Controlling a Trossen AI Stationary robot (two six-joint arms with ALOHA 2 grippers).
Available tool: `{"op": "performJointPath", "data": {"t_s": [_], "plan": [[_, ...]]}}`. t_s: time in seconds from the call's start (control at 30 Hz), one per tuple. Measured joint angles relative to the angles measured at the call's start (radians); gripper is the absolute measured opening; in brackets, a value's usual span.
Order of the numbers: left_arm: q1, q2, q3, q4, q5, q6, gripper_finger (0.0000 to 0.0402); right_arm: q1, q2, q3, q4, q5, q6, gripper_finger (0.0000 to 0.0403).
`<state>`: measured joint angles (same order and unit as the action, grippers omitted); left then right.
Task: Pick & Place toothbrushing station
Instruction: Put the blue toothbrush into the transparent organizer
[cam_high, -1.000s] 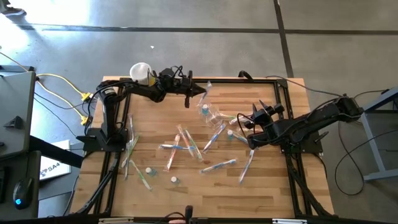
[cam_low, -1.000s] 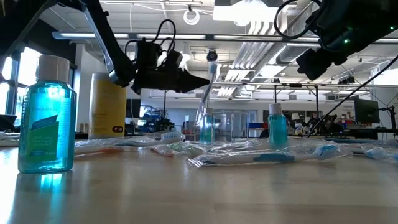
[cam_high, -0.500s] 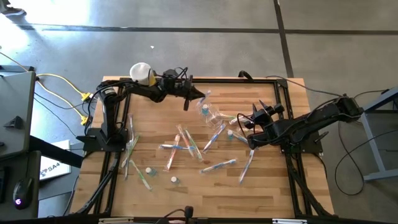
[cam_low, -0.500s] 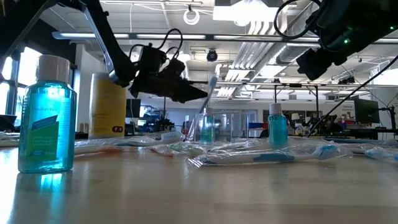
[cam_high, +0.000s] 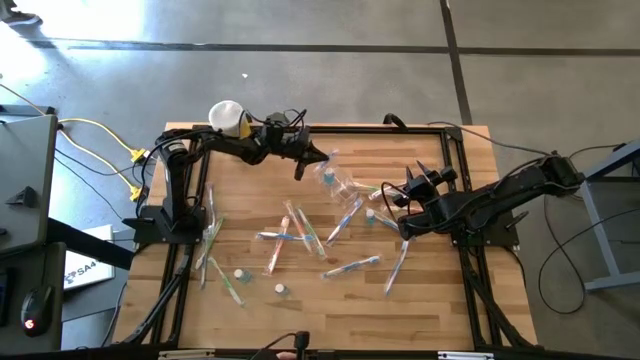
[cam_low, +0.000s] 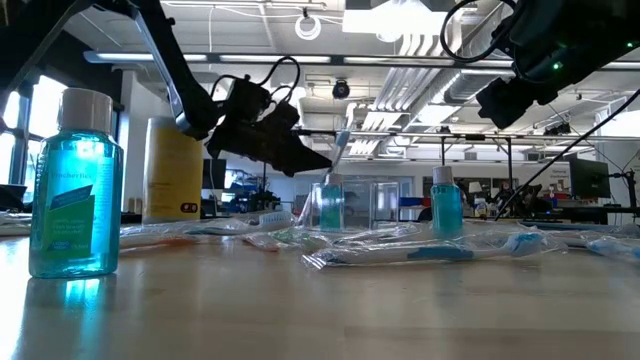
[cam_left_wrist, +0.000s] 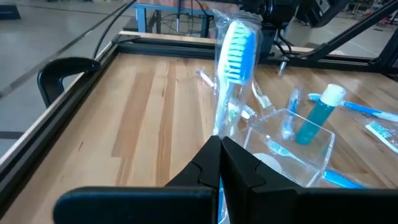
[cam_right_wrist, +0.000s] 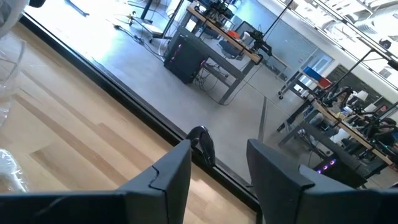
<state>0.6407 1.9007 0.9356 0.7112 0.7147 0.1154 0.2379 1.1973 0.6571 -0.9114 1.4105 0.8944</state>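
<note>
My left gripper (cam_high: 316, 158) is shut on a blue toothbrush in a clear wrapper (cam_left_wrist: 235, 56) and hangs just by the clear holder cup (cam_high: 341, 182) at the table's far middle. The cup (cam_left_wrist: 292, 140) stands on the wood with a small blue bottle (cam_left_wrist: 314, 117) in it. Several more wrapped toothbrushes (cam_high: 300, 232) and small bottles (cam_high: 280, 288) lie scattered over the tabletop. My right gripper (cam_high: 386, 198) waits open to the right of the cup, above the table, with nothing between its fingers (cam_right_wrist: 169, 174). My left gripper pinches the wrapped toothbrush by its handle (cam_left_wrist: 221, 134) between the two fingers, coming from the table's left and slanting a little downward. The brush is lifted clear and tilted, its bristle head (cam_low: 344, 136) up beyond the fingertips, its handle end lower by the cup.
A yellow cylinder with a white cap (cam_high: 226, 116) stands at the far left corner. A black frame (cam_high: 448, 140) runs around the table's edges. In the low view a big blue bottle (cam_low: 74, 185) stands close to the near edge. Bare wood lies along the near side.
My left gripper has tipped its fingers downward and sunk a little toward the holder cup, staying shut. The held toothbrush has swung with it, its head now lower and leaning more over the cup.
</note>
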Motion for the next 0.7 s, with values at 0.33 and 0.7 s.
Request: {"op": "performJointPath", "data": {"t_s": [0.33,0.7], "plan": [[0.0,0.0,0.0,-0.004,-0.019,-0.015,0.0089,0.0,0.0,0.0,0.0,0.0,0.0,0.0149],[0.0,-0.032,0.0,-0.003,-0.036,0.015,0.013,0.0,0.0,0.0,0.0,-0.002,0.0,0.0149]]}}
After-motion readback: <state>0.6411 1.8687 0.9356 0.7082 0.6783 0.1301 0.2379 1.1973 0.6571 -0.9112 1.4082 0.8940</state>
